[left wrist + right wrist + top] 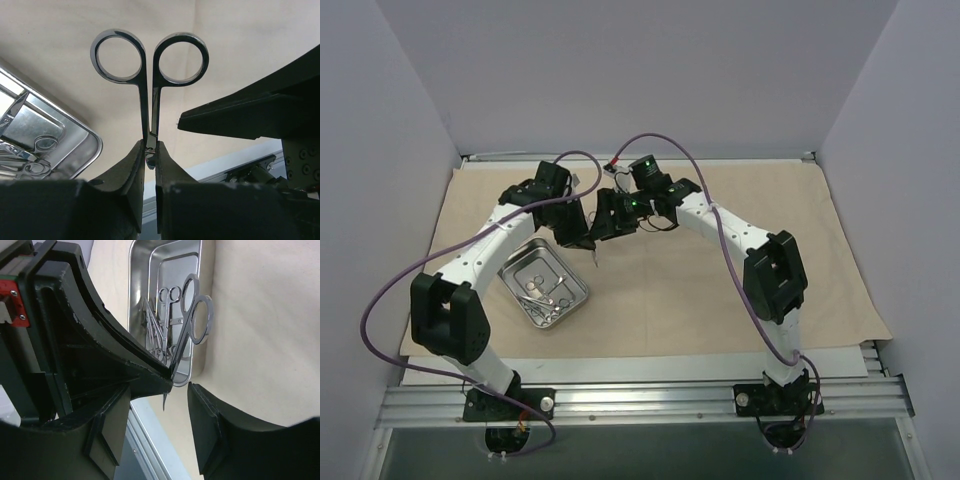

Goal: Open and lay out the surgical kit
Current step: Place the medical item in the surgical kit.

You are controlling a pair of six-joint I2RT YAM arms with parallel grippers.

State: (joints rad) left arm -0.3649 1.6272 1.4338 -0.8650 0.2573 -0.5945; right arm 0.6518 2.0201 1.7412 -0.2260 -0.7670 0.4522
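Observation:
The beige cloth wrap lies spread flat over the table. On its left part stands the steel tray, with several ring-handled instruments inside. My left gripper is shut on the blades of a pair of silver scissors, which hang above the cloth beside the tray. In the right wrist view my right gripper stands open. The scissors' tip sits between its fingers without touching them, and the rings show in front of the tray.
The two grippers meet closely above the cloth just behind the tray. A metal rail runs along the table's near edge. Grey walls close in the back and both sides. Purple cables loop over both arms.

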